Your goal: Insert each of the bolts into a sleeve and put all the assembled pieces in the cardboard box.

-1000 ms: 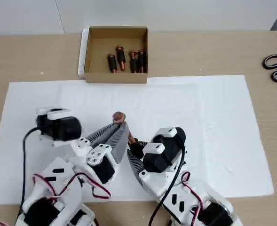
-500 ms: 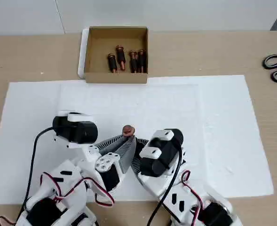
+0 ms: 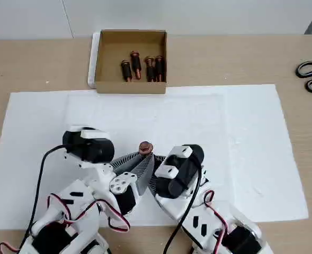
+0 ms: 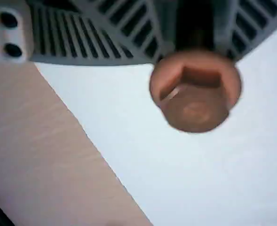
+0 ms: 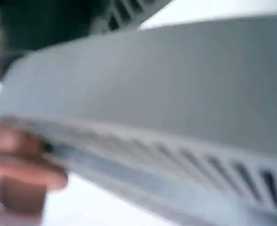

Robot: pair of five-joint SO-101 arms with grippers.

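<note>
My left gripper (image 3: 143, 157) leans over the white sheet (image 3: 240, 137), jaws clamped on the bolt (image 3: 145, 147). The right gripper (image 3: 151, 166) presses close beside it, and I cannot tell its state.

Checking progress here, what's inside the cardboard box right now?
Four copper bolts in dark sleeves lie side by side on the cardboard box's floor. Its near wall hides a strip of floor.

Bright diffuse overhead light, soft shadows on white sheet (image 3: 240, 137), inside cardboard box (image 3: 108, 47)

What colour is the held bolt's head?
Copper brown; the bolt shows best in the left wrist view.
</note>
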